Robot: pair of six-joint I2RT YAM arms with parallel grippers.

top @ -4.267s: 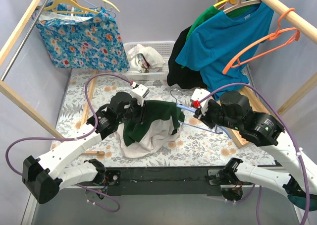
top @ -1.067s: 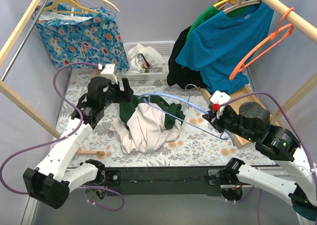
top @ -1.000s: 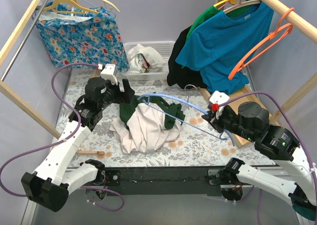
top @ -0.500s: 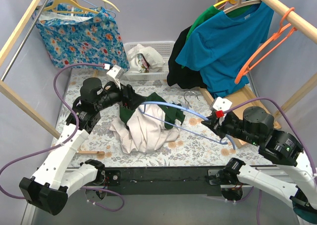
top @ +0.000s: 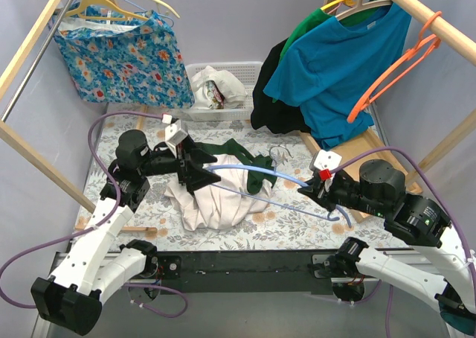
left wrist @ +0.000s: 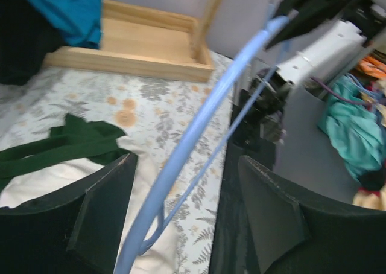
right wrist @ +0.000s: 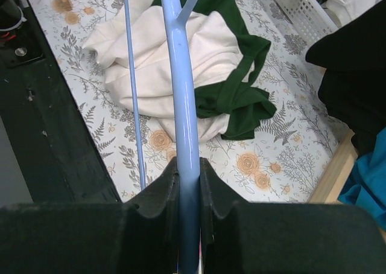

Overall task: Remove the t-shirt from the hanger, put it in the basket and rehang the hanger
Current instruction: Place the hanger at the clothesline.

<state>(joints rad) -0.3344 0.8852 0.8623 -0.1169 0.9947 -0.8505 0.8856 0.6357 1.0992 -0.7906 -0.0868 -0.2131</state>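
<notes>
Flower-printed cloth covers the table [top: 111, 159] inside a wooden frame, and at ten o'clock a blue floral garment [top: 119, 59] hangs from the rail. Toward nine o'clock of the table's middle the left gripper [top: 195, 168] points right with its fingers [left wrist: 102, 216] spread wide, the bar of the blue hanger [top: 260, 176] running between them with space on both sides. At the centre lies the t-shirt [top: 223, 196], cream with green trim, crumpled in a heap on the cloth; the hanger's left end lies over it. At four o'clock the right gripper [top: 316, 193] is clamped tight on the hanger's other end, seen in the right wrist view as two pads [right wrist: 160, 201] pinching the blue bar [right wrist: 181, 75]. At one o'clock a teal shirt [top: 342, 55] hangs.
</notes>
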